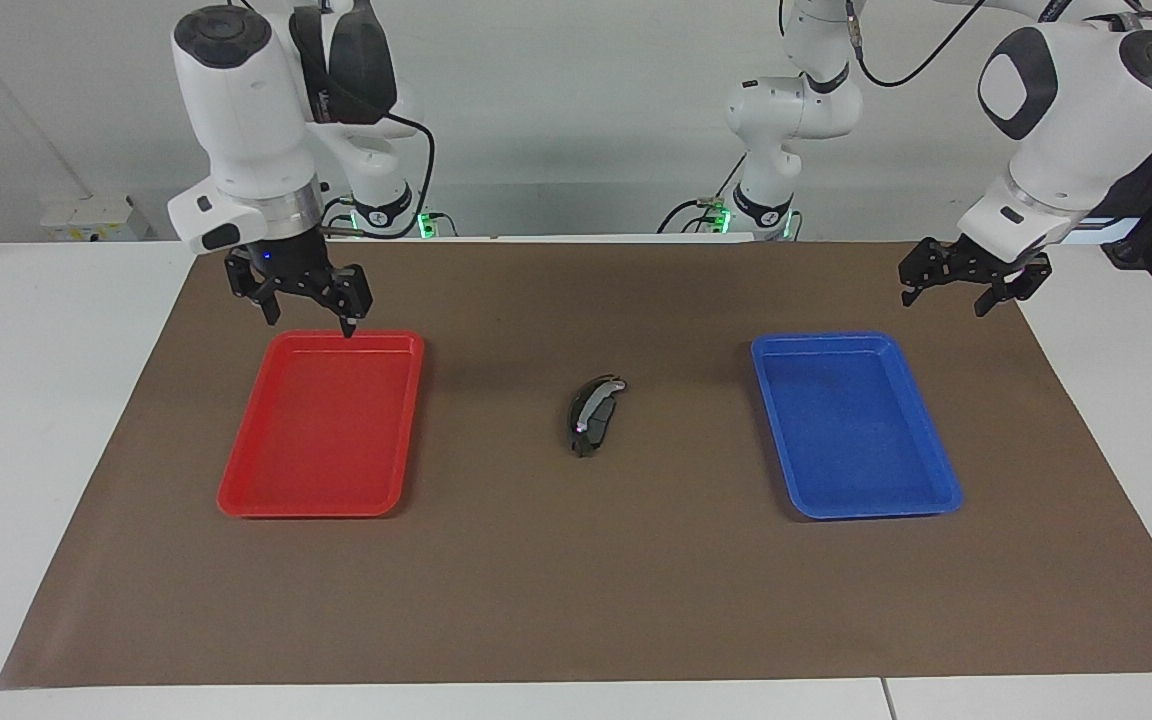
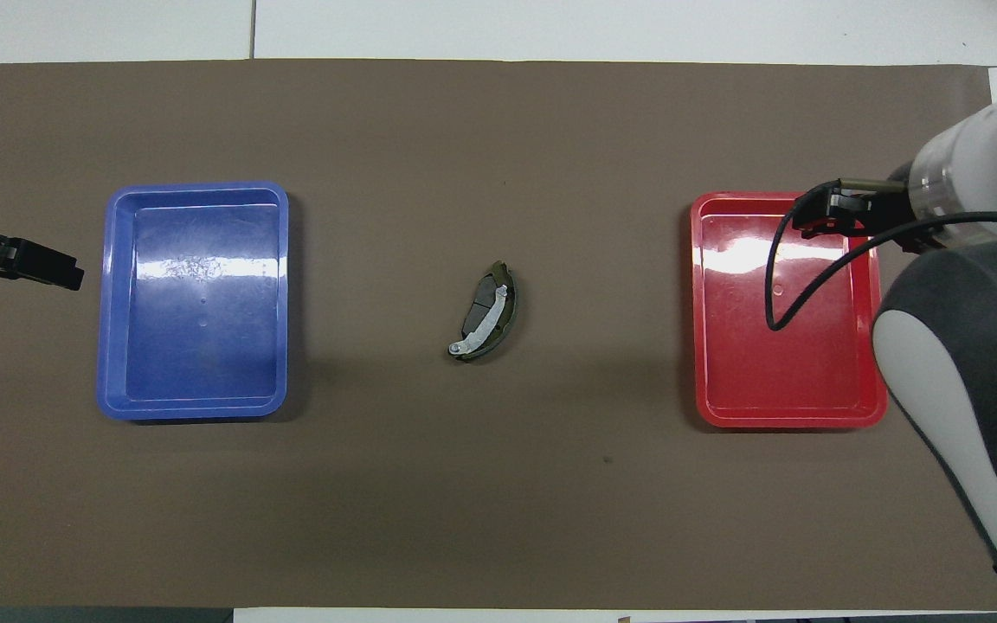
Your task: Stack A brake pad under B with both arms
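Observation:
The two brake pads lie together in one small pile in the middle of the brown mat, between the two trays. B [image 1: 596,408], the longer black crescent with the silver strip, also shows in the overhead view [image 2: 479,333], where its strip runs along the top of the pile. The dark grey A pad [image 2: 485,301] shows beside the strip, touching B; I cannot tell exactly how they overlap. My right gripper [image 1: 308,312] hangs open and empty over the red tray. My left gripper [image 1: 948,292] hangs open and empty over the mat near the blue tray's corner.
An empty red tray [image 1: 236,495] lies toward the right arm's end of the mat, and an empty blue tray [image 1: 941,495] lies toward the left arm's end. The brown mat [image 1: 576,600] covers the white table.

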You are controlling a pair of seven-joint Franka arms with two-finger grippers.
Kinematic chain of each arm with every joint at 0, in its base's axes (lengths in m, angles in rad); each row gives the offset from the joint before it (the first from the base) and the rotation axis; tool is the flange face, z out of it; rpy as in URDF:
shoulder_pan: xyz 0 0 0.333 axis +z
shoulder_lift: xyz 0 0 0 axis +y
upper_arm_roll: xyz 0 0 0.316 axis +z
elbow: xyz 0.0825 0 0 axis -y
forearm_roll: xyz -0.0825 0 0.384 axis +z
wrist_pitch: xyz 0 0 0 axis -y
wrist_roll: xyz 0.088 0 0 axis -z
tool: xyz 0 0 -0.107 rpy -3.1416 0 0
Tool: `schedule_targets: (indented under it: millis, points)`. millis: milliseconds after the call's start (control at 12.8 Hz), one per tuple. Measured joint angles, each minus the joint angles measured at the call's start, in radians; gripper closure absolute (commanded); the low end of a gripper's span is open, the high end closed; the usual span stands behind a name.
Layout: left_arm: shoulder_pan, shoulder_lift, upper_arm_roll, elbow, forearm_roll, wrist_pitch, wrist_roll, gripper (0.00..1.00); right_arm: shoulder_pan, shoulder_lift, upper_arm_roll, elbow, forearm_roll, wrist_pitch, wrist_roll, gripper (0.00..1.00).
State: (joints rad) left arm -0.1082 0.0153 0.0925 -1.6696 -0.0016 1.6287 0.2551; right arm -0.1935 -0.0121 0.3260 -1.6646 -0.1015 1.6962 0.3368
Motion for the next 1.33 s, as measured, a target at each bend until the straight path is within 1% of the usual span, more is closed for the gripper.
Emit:
schedule_targets:
  millis: [156, 234, 312, 391, 469, 547, 625, 859, 1016, 1328]
  points:
    - [0.000, 0.000, 0.000, 0.000, 0.000, 0.000, 0.000, 0.00, -0.041, -0.038, -0.017, 0.014, 0.037, -0.077, -0.055, 0.01]
    - [0.000, 0.000, 0.000, 0.000, 0.000, 0.000, 0.000, 0.00, -0.028, -0.047, -0.062, 0.023, 0.047, -0.116, -0.081, 0.01]
    - [0.000, 0.000, 0.000, 0.000, 0.000, 0.000, 0.000, 0.00, 0.020, -0.050, -0.136, 0.033, 0.050, -0.145, -0.097, 0.01]
    - [0.000, 0.000, 0.000, 0.000, 0.000, 0.000, 0.000, 0.00, 0.098, -0.051, -0.245, 0.042, 0.050, -0.167, -0.117, 0.01]
    - [0.000, 0.000, 0.000, 0.000, 0.000, 0.000, 0.000, 0.00, 0.152, -0.051, -0.329, 0.049, 0.052, -0.183, -0.145, 0.01]
    - [0.000, 0.000, 0.000, 0.000, 0.000, 0.000, 0.000, 0.00, 0.173, -0.052, -0.372, 0.055, 0.056, -0.197, -0.165, 0.01]
    - [0.000, 0.000, 0.000, 0.000, 0.000, 0.000, 0.000, 0.00, 0.181, -0.052, -0.385, 0.058, 0.058, -0.204, -0.170, 0.01]
    - [0.000, 0.000, 0.000, 0.000, 0.000, 0.000, 0.000, 0.00, 0.206, -0.051, -0.378, 0.050, 0.063, -0.198, -0.152, 0.01]
    - [0.000, 0.000, 0.000, 0.000, 0.000, 0.000, 0.000, 0.00, 0.203, -0.051, -0.378, 0.052, 0.090, -0.204, -0.147, 0.01]
    - [0.000, 0.000, 0.000, 0.000, 0.000, 0.001, 0.000, 0.00, 0.203, -0.049, -0.379, 0.054, 0.098, -0.206, -0.146, 0.01]
